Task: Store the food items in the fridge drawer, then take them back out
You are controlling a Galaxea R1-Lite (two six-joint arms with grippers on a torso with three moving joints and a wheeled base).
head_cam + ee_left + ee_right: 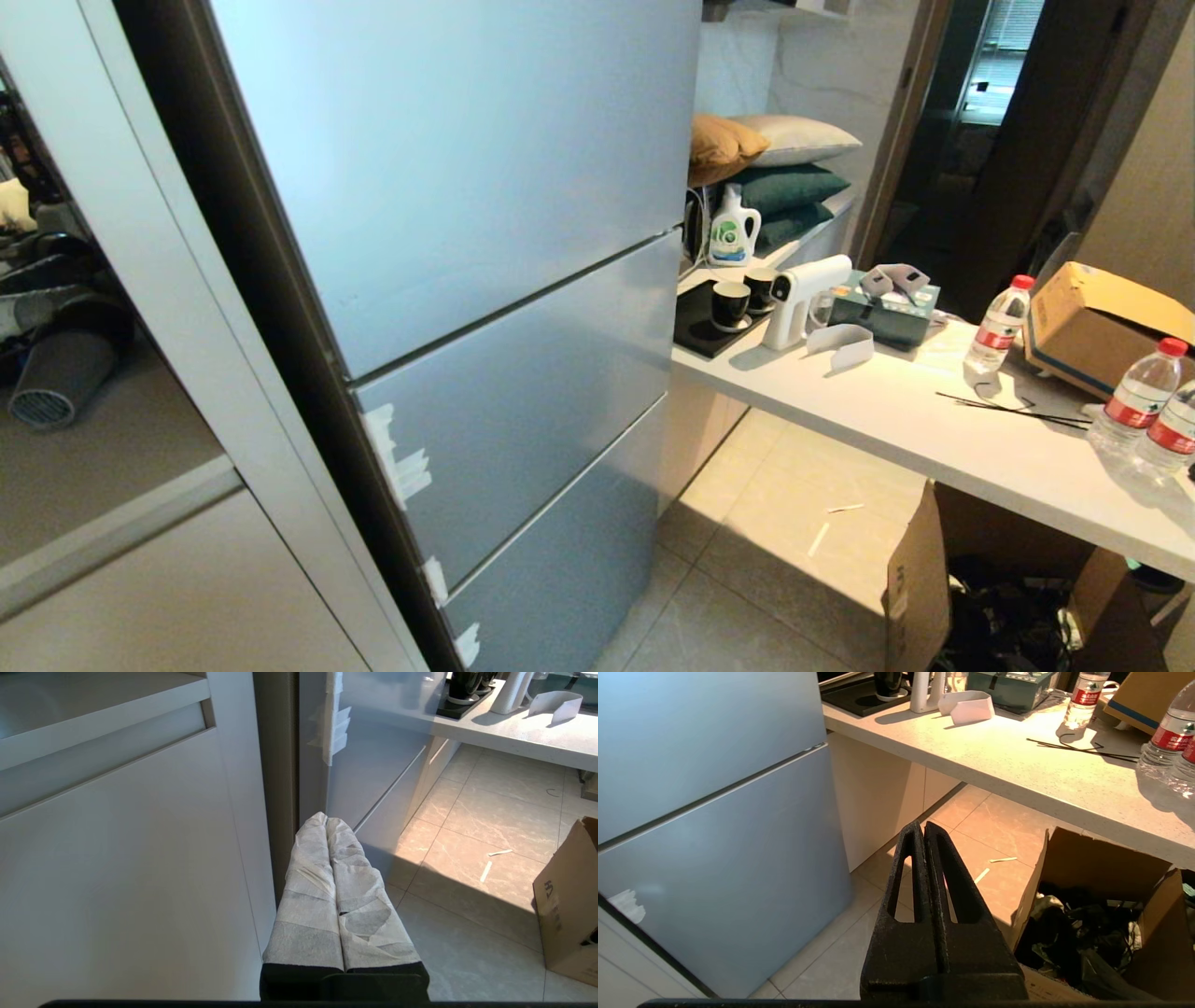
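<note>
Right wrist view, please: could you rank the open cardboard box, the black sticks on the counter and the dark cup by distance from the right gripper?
From the right gripper:
1. Open cardboard box, on the floor beside it.
2. Black sticks, on the counter above.
3. Dark cup, at the counter's far end near the fridge.

Cut off by the head view's bottom edge: lowest fridge front and cardboard box on the floor, its dark contents not identifiable. Cropped at the right edge: counter and one water bottle. Fridge drawer closed, inside hidden. Too small to read: label of the white jug. Only partly seen on the left shelf: dark objects.
</note>
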